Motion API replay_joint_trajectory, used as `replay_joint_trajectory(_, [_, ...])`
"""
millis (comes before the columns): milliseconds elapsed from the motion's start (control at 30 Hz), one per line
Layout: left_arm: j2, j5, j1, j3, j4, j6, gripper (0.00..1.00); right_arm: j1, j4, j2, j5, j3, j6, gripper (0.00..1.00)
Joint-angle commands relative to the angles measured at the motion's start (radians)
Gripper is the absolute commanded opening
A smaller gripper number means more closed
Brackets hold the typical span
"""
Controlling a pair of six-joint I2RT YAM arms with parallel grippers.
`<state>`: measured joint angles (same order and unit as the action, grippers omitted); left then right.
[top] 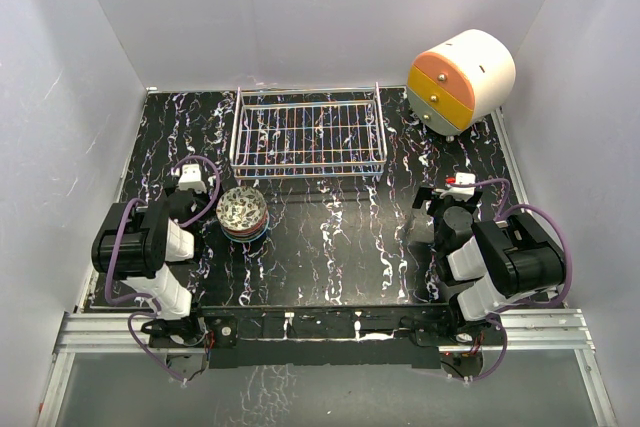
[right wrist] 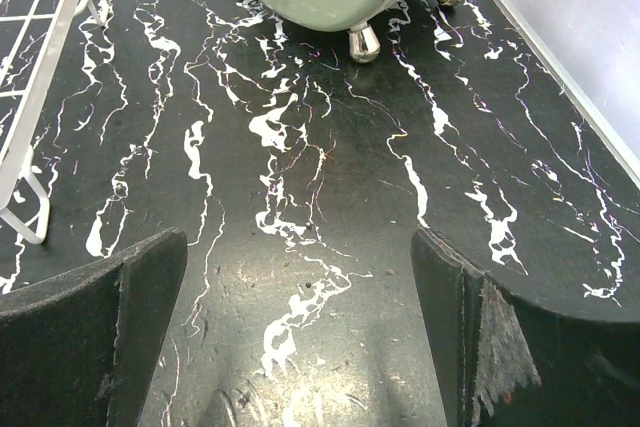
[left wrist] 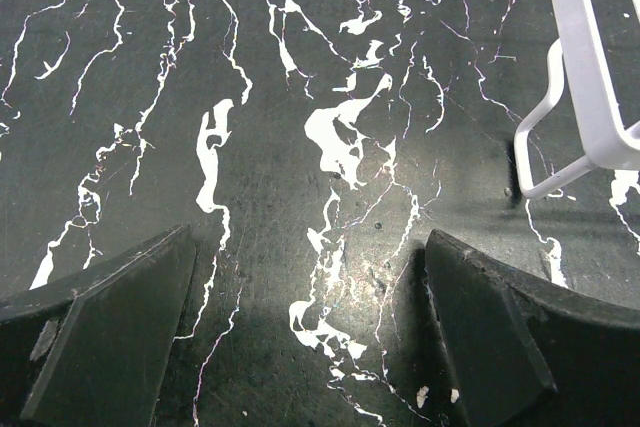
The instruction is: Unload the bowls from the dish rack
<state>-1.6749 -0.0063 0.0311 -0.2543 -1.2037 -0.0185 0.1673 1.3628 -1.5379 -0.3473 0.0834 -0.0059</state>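
Since the dish rack at the far middle of the surface shows only bare wire with the dark marbled top visible through its grid, the unloading appears complete or very nearly so. No bowl can be seen inside the rack in the overhead view. The bowls stand as one nested stack on the surface, in front of the rack's left end and apart from it, just to the right of the left arm. Several rims show at the side of the stack, but the exact number of bowls cannot be counted from above, so it cannot be confirmed that every bowl is accounted for. The left gripper has its jaws spread wide with nothing between them, only bare surface, and a corner of the rack lies ahead and to its right. The right gripper is likewise spread wide and empty, aimed at open surface between the rack's right end and the round drawer cabinet. Both arms sit folded near their bases, well clear of the rack. By this evidence, no unloading step appears to be left, at most a check of the stack.
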Motion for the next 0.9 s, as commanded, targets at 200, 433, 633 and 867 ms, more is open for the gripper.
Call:
replay_joint_trajectory(200, [0.000, 0.027, 0.003, -0.014, -0.042, 0.008, 0.97, -0.009, 0.045, 0.006, 0.004, 0.029, -0.004, 0.98])
replay_joint_trajectory(433, [0.000, 0.027, 0.003, -0.014, -0.044, 0.008, 0.97, -0.008, 0.045, 0.006, 0.004, 0.029, -0.005, 0.98])
replay_joint_trajectory(633, [0.000, 0.027, 0.003, -0.014, -0.044, 0.007, 0.97, -0.008, 0.045, 0.006, 0.005, 0.030, -0.005, 0.99])
replay_joint_trajectory(867, [0.001, 0.026, 0.003, -0.014, -0.043, 0.007, 0.97, -0.025, -0.032, 0.002, 0.025, 0.074, 0.009, 0.98])
